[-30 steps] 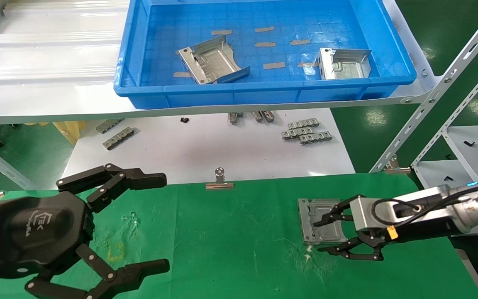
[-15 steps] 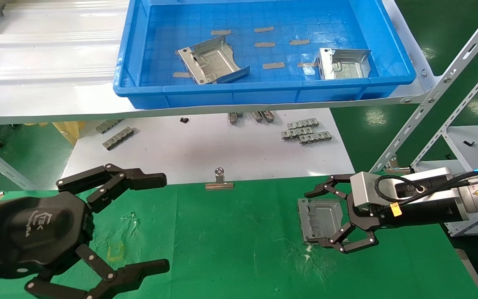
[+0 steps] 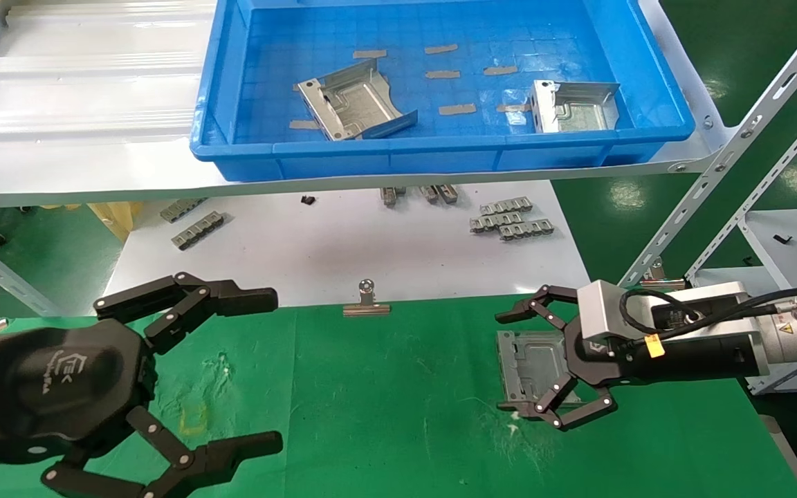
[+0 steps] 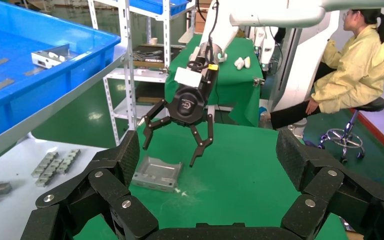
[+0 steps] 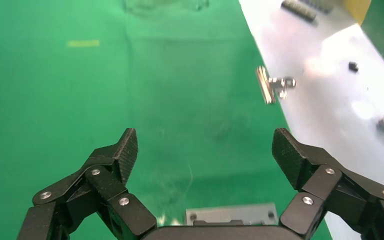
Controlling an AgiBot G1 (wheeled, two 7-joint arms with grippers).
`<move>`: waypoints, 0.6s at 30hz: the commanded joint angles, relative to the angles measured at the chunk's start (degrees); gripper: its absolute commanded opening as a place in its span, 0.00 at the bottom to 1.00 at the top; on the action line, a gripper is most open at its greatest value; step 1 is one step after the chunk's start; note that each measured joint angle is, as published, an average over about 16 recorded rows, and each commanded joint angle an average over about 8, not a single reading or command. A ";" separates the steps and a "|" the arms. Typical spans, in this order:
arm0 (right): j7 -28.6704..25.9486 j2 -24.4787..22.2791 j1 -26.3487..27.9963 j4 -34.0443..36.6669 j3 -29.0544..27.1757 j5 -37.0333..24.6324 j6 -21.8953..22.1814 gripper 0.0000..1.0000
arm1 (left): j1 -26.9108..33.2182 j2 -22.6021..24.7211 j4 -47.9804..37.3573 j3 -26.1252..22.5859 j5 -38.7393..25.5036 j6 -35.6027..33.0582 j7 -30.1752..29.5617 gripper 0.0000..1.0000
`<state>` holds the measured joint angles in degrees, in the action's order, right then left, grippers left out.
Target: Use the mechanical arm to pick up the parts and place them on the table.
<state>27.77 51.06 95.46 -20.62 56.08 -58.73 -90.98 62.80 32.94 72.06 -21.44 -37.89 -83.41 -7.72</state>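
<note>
— One shiny silver stamped sheet-metal plate (image 3: 533, 364) lies flat on the green-cloth worktop (image 3: 385, 408)?
— Yes, under the right black linked-finger tool (image 3: 516, 361), whose spread fingers hang above it, grasping nothing.
— Others?
— Two remain in the blue plastic bin (image 3: 440, 149). The left tool (image 3: 270, 366), also spread wide, hovers well apart.

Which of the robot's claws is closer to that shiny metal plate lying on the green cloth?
The right. The right gripper hangs open just above the shiny silver stamped plate on the green cloth table, not touching it. The left gripper waits open far across the cloth.
</note>
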 commanded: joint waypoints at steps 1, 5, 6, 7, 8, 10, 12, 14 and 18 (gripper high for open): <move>-1.43 -0.60 -1.26 -1.97 -1.49 0.63 0.20 1.00 | 0.00 0.00 0.00 0.00 0.00 0.00 0.00 1.00; -4.38 -1.83 -3.86 -6.03 -4.56 1.92 0.60 1.00 | 0.00 0.00 0.00 0.00 0.00 0.00 0.00 1.00; -5.13 -2.14 -4.51 -7.05 -5.33 2.25 0.70 1.00 | 0.00 0.00 0.00 0.00 0.00 0.00 0.00 1.00; -5.84 -2.43 -5.14 -8.03 -6.08 2.56 0.80 1.00 | 0.00 0.00 0.00 0.00 0.00 0.00 0.00 1.00; -6.59 -2.74 -5.80 -9.06 -6.85 2.89 0.90 1.00 | 0.00 0.00 0.00 0.00 0.00 0.00 0.00 1.00; -8.05 -3.35 -7.08 -11.06 -8.37 3.52 1.10 1.00 | 0.00 0.00 0.00 0.00 0.00 0.00 0.00 1.00; -9.54 -3.97 -8.39 -13.11 -9.92 4.18 1.31 1.00 | 0.00 0.00 0.00 -0.01 0.00 0.00 0.00 1.00; -11.01 -4.59 -9.69 -15.14 -11.45 4.82 1.51 1.00 | 0.00 0.00 0.00 -0.01 0.00 0.00 0.00 1.00; -13.96 -5.81 -12.28 -19.19 -14.52 6.11 1.92 1.00 | 0.00 0.00 0.00 -0.01 0.00 0.00 0.00 1.00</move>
<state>13.83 45.26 83.19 -39.78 41.58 -52.63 -89.07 62.81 32.94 72.06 -21.44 -37.89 -83.41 -7.72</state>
